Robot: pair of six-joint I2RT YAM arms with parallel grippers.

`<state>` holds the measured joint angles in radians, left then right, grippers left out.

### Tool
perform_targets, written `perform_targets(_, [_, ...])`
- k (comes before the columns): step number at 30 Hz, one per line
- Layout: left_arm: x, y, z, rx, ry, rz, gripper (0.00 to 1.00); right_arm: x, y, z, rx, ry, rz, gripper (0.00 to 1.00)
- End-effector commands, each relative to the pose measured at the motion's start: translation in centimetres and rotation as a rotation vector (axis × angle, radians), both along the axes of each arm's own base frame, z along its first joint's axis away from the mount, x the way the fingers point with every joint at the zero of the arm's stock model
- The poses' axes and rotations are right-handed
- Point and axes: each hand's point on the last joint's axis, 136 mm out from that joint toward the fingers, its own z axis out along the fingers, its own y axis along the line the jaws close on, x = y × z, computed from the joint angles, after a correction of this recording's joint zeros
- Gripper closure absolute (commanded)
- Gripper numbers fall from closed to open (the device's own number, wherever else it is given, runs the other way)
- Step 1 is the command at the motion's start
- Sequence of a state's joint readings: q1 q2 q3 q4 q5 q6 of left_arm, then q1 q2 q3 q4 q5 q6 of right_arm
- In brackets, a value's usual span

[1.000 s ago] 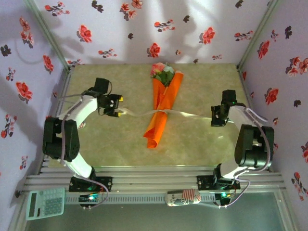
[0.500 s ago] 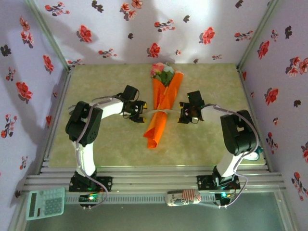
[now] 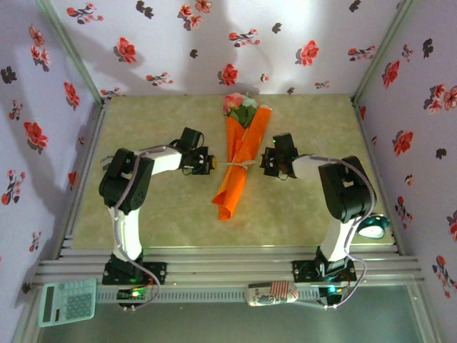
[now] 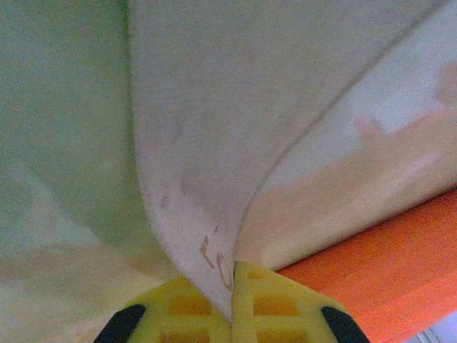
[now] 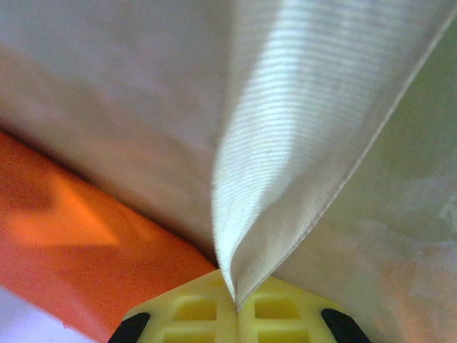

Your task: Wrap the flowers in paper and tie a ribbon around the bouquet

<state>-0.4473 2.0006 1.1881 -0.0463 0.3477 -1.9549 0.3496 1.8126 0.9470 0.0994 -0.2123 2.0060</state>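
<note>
The bouquet [image 3: 238, 161] lies in the middle of the table: an orange paper [image 3: 230, 193] cone with pink and cream flowers [image 3: 239, 105] at its far, wide end. A whitish ribbon [image 3: 240, 164] crosses its waist. My left gripper [image 3: 208, 163] sits close to the cone's left side and is shut on the ribbon [image 4: 200, 143], which runs up from its yellow fingertips [image 4: 268, 296], with orange paper [image 4: 400, 271] to the right. My right gripper [image 3: 265, 161] is close on the cone's right side, shut on the ribbon [image 5: 300, 107] beside the paper [image 5: 64, 243].
Flower-print walls close in the table on the left, back and right. A teal and white object [image 3: 373, 227] lies near the right arm's base. A calculator [image 3: 66, 301] and a printed can [image 3: 270, 293] lie in front of the rail.
Both grippers have come in from far apart, where the ribbon was stretched wide, to either side of the bouquet. Each is now clamped on the ribbon close to the cone.
</note>
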Motion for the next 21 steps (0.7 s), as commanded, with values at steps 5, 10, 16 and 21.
perform_targets(5, [2.1,4.0,3.6,0.007,-0.172,0.056,1.0,-1.0,-5.7,1.2,-0.138,-0.067,-0.085,1.0])
perform_targets(10, [1.9,5.2,3.2,-0.022,-0.189,0.101,1.0,-1.5,-8.2,0.6,-0.131,-0.056,-0.134,1.0])
perform_targets(16, [1.4,6.6,3.1,-0.023,-0.185,0.135,1.0,-2.3,-10.9,0.3,-0.134,-0.032,-0.191,1.0])
perform_targets(21, [1.4,7.2,3.4,-0.021,-0.19,0.145,1.0,-2.7,-12.6,0.1,-0.137,-0.021,-0.223,1.0])
